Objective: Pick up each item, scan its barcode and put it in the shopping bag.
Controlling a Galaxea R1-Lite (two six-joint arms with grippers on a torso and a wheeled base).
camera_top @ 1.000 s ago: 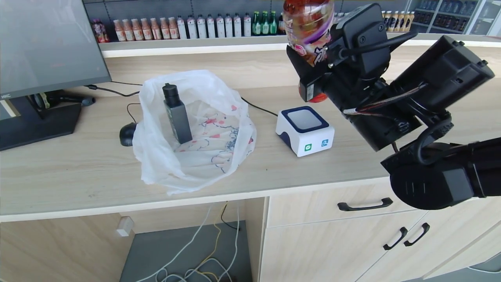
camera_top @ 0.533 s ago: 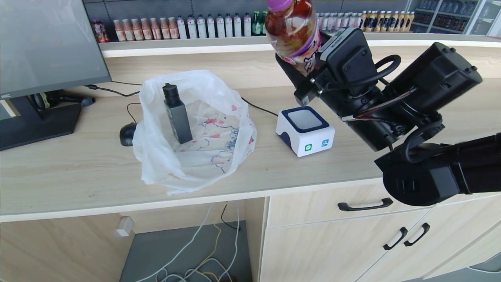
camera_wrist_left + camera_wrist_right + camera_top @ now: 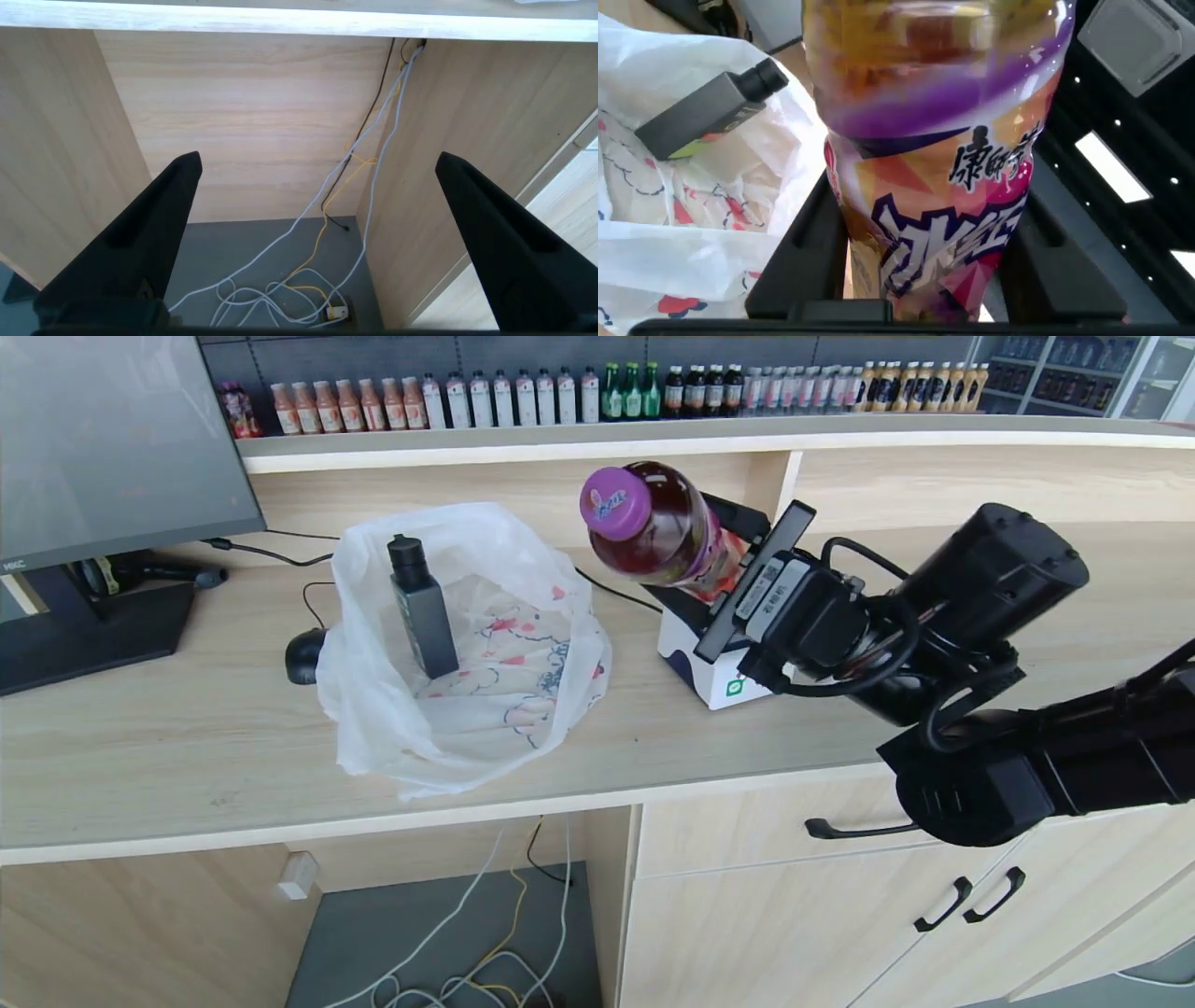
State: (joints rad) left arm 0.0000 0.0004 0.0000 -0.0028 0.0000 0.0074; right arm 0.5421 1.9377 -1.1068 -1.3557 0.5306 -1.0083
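A: Right hand (image 3: 700, 565)?
B: Clamped on the drink bottle (image 3: 653, 527), one finger pressed to each side of the label.

A: And the bottle itself?
B: Off the counter (image 3: 187, 747), tilted, purple cap leaning toward the shopping bag (image 3: 467, 644). Held right over the scanner (image 3: 724, 689), hiding most of its top. Touching the scanner or just above it: impossible to tell.

A: The bag?
B: Open on the counter, just left of the scanner. Inside, already one grey bottle with a black cap (image 3: 425, 611), standing slightly tilted against the bag's far side.

A: Left hand (image 3: 322, 243)?
B: Down below the counter edge, fingers wide apart, nothing between them. Facing the open space under the counter, with loose cables (image 3: 369, 177) hanging down to the floor.

A: Anything else up top?
B: A black mouse (image 3: 303, 655) touching the bag's left side, a monitor (image 3: 112, 439) at the counter's far left, and a row of bottles on the shelf (image 3: 560, 397) behind.
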